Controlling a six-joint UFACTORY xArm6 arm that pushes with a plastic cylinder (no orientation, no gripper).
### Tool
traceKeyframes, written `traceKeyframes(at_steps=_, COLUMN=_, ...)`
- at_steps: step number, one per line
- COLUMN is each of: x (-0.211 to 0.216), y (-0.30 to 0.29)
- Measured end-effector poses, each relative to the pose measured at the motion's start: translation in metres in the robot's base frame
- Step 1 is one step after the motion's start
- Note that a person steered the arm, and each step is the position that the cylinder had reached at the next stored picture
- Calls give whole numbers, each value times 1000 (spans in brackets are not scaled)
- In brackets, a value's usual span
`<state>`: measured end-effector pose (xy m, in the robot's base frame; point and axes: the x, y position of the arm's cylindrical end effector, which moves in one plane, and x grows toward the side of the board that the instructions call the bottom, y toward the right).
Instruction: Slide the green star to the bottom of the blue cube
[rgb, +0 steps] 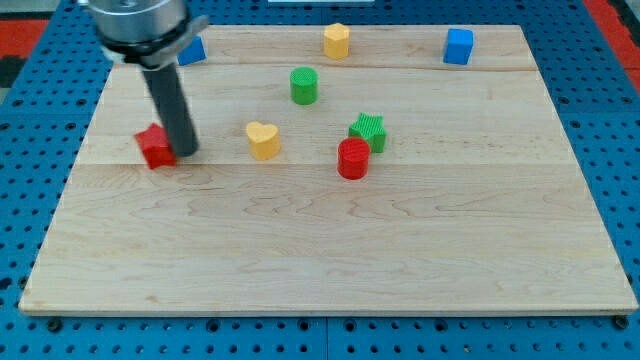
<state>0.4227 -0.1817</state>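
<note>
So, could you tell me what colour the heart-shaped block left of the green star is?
Yellow: the heart-shaped block shows best in the camera view.

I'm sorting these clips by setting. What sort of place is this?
Probably a robotics lab bench: a wooden board lies on a blue perforated base, small coloured blocks like the green star are scattered about, and my tip touches a red block.

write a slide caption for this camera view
My tip rests beside the red block at the view's left, far from the green star touching a red cylinder; blue cube top right.
</note>
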Motion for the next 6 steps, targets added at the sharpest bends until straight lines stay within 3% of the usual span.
traceKeyframes(at_steps=1, x=-30, y=16)
traceKeyframes(at_steps=3, x=-39, y=211)
traceKeyframes(at_steps=4, x=-25, y=220)
traceKeyframes(at_steps=5, x=-8, y=183)
traceKeyframes(at_steps=6, x=-4, y=247)
